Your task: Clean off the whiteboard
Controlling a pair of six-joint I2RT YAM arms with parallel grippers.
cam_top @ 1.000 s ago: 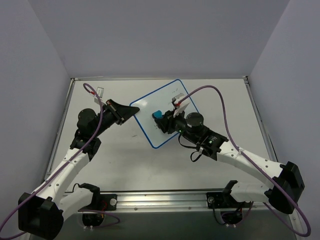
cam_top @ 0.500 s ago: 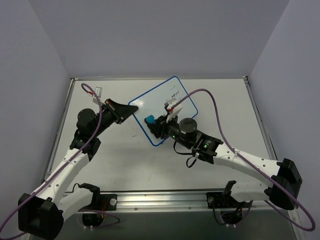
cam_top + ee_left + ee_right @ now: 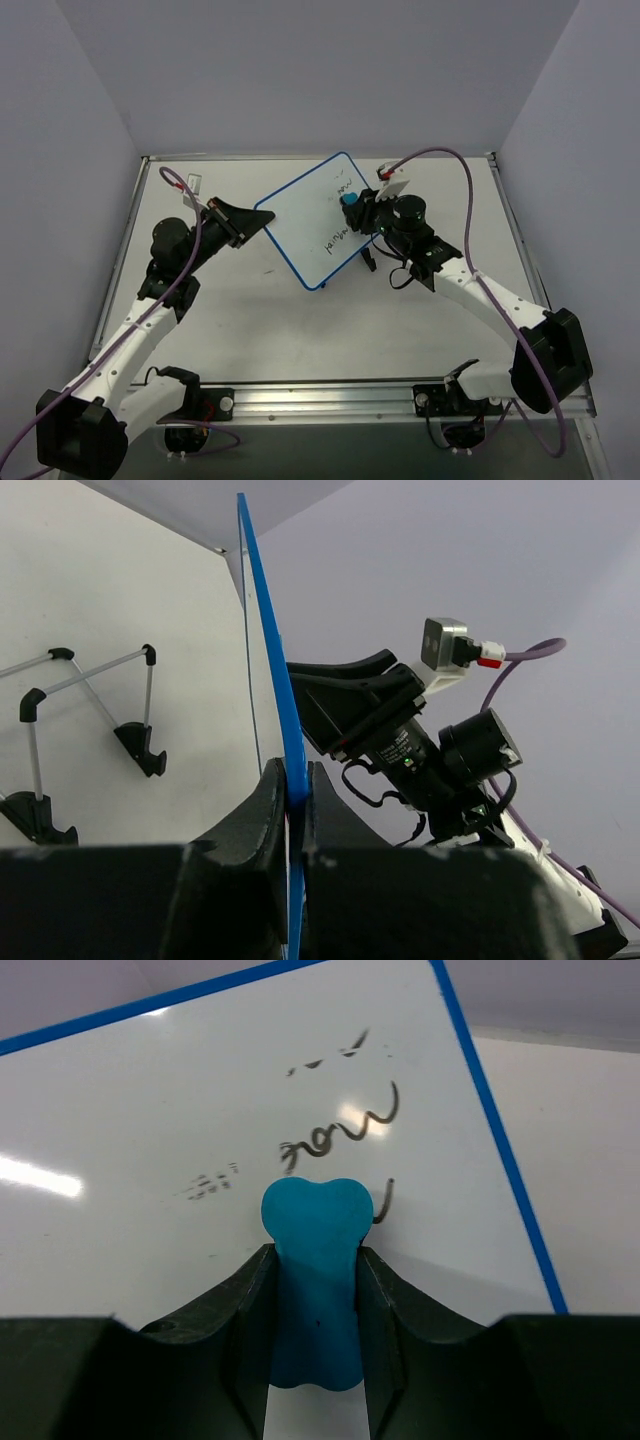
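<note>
Clamping the whiteboard (image 3: pixel 300 215) by its blue rim (image 3: pixel 262 630), my left pincer (image 3: pixel 293 792) holds it tilted over the table (image 3: pixel 250 330); my right pincer (image 3: pixel 313 1260) grips a blue lobed eraser (image 3: pixel 312 1215) against black handwriting (image 3: pixel 340 1125)

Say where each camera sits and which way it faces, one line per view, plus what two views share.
Top external: above and behind the bases, looking down on the table; left arm and right arm show, the left gripper clamping the whiteboard.
Left wrist: looks along that gripper at the blue rim, edge-on; right arm beyond.
Right wrist: looks past the right gripper, shut on the blue eraser, at the handwriting.
Shared: top and right wrist both show the eraser on the board.
</note>
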